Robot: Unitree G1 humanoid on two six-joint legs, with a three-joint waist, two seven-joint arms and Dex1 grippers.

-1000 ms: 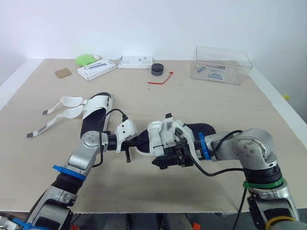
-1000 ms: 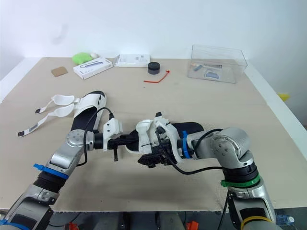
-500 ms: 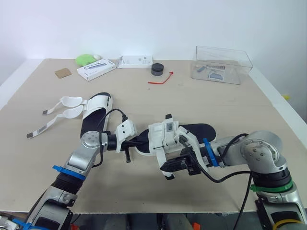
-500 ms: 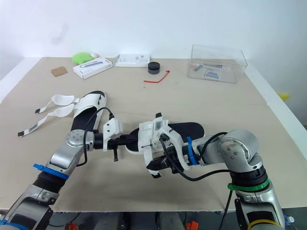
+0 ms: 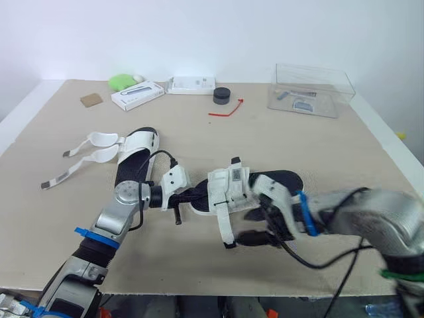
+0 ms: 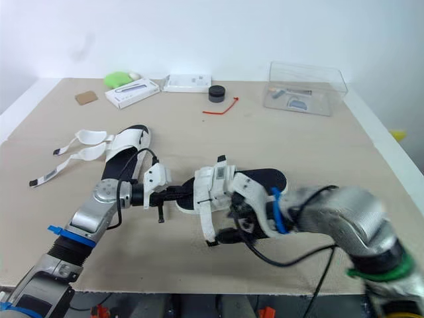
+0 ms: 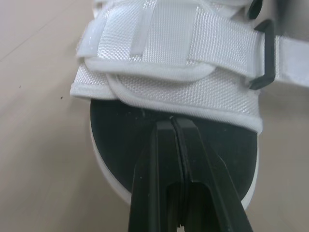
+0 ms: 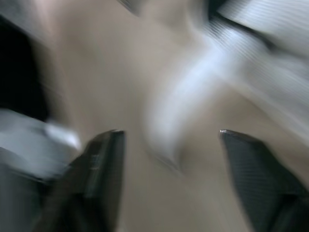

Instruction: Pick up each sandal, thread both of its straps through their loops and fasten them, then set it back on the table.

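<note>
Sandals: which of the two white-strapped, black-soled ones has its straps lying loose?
The left sandal: both white straps splay flat on the beige table. The middle sandal has its straps wrapped over the sole.

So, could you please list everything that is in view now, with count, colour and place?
near sandal: 1, black sole, white straps, middle of the near side, between the grippers
open sandal: 1, black sole, white straps spread out, left side
cardboard piece: 1, brown, far left
green object: 1, green, far edge, left
white boxes: 2, white, far edge, left of centre
round black container: 1, black, far centre
red tie: 1, red, beside that container
clear plastic box: 1, transparent, far right, small items inside
table: 1, beige
left gripper: 1, black, shut, at the near sandal's toe end
right gripper: 1, black, open, beside the near sandal
</note>
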